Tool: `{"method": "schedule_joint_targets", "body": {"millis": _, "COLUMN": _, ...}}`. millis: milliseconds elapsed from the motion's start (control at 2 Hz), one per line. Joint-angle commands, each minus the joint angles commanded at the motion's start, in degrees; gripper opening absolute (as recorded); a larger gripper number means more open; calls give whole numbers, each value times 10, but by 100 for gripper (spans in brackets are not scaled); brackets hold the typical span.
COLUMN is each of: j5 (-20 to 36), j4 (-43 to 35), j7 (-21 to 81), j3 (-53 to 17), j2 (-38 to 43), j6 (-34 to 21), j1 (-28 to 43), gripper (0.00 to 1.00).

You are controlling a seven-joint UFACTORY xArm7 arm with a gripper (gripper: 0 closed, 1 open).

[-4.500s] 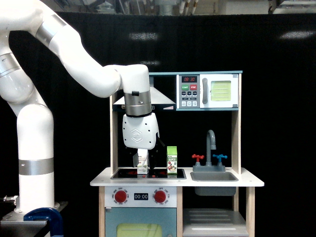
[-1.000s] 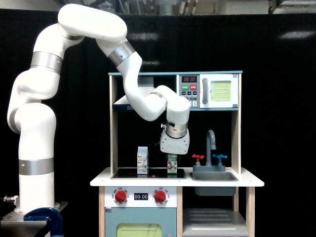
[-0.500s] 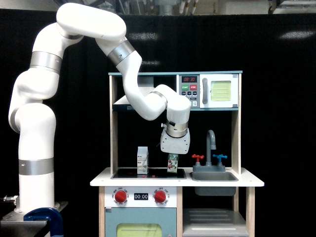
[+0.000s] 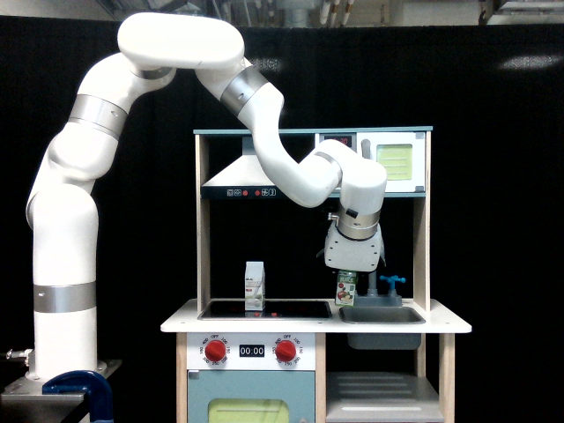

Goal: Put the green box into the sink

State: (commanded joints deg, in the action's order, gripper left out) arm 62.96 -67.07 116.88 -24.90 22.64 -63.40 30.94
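Note:
The green box (image 4: 346, 288), a small light-green carton with a red fruit picture, hangs tilted just above the left edge of the grey sink (image 4: 382, 315). My gripper (image 4: 348, 275) is shut on its upper part, so only the lower half of the carton shows below the white gripper body. The box is off the counter and touches nothing else.
A white-grey carton (image 4: 255, 285) stands on the black hob (image 4: 264, 309) at the exterior view's left. The grey tap (image 4: 377, 256) with red and blue handles rises behind the sink, close to my gripper. A microwave (image 4: 388, 161) sits on the shelf above.
My gripper has lifted the green box off the hob and carried it towards the exterior view's right, from beside the white-grey carton to above the sink's left edge.

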Motion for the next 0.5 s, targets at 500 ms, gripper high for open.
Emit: {"method": "schedule_joint_targets", "body": {"millis": 500, "j5": -5, "j4": -105, "j7": -30, "j3": 50, "j2": 73, "j6": -11, "j1": -50, "gripper": 0}}
